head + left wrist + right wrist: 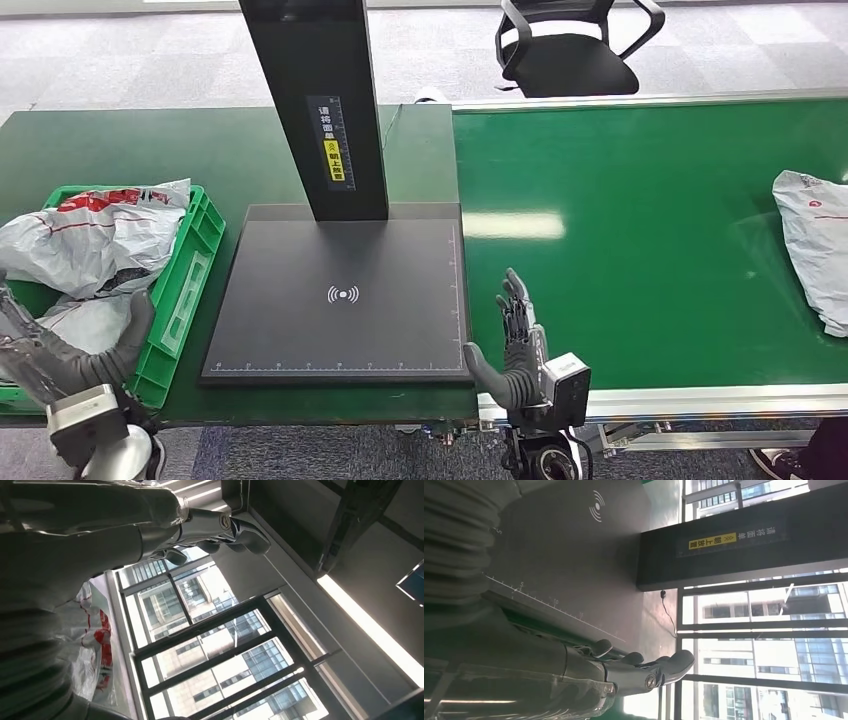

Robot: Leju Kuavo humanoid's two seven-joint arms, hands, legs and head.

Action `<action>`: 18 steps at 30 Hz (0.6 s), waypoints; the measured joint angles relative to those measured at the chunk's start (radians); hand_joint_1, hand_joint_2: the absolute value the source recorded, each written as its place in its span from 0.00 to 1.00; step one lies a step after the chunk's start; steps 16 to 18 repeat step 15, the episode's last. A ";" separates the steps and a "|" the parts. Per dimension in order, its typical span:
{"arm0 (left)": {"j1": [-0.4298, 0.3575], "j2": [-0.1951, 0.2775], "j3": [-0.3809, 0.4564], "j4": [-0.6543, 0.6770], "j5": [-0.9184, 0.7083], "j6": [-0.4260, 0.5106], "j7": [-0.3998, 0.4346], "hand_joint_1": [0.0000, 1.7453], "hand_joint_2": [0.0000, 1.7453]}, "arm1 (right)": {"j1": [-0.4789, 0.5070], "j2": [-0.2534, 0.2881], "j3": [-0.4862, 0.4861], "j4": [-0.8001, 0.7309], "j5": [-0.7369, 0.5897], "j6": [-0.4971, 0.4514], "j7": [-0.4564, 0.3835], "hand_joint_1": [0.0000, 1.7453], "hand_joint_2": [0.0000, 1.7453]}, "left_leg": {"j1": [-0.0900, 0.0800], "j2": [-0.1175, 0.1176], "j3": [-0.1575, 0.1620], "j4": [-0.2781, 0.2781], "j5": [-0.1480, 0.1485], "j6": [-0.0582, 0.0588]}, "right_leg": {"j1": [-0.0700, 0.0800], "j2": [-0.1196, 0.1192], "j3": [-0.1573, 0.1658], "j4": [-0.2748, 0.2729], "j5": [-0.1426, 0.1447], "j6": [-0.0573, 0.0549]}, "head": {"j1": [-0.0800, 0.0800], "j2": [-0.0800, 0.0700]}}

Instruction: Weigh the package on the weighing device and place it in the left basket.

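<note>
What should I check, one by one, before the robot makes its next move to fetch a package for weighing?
1. Weighing plate free of packages: ok, nothing lies on its dark surface.
2. Right hand free to grasp: ok, fingers apart, holding nothing, beside the plate's right edge.
3. Left hand free of the bags: cannot tell; it sits at the green basket, near the white bags.
4. Next package available: ok, a white package lies on the green belt, far right.
5. Package within the right hand's reach: cannot tell; it is cut off by the picture's edge.
</note>
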 joint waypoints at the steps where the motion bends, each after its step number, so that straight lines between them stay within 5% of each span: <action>1: 0.012 -0.009 -0.014 -0.014 0.000 0.000 0.000 0.00 1.00 | 0.002 0.000 -0.001 -0.002 0.000 -0.001 0.000 0.00 0.00 | 0.000 0.000 0.001 0.000 0.000 0.000 | 0.000 0.000 0.000 0.000 0.000 0.000 | 0.000 0.000; 18: 0.051 -0.042 -0.055 -0.078 0.005 0.001 0.000 0.00 1.00 | 0.009 0.000 -0.004 -0.012 0.001 -0.006 0.003 0.00 0.00 | 0.001 0.000 0.001 0.000 0.001 -0.001 | 0.001 0.000 0.001 0.001 0.000 0.000 | 0.000 0.000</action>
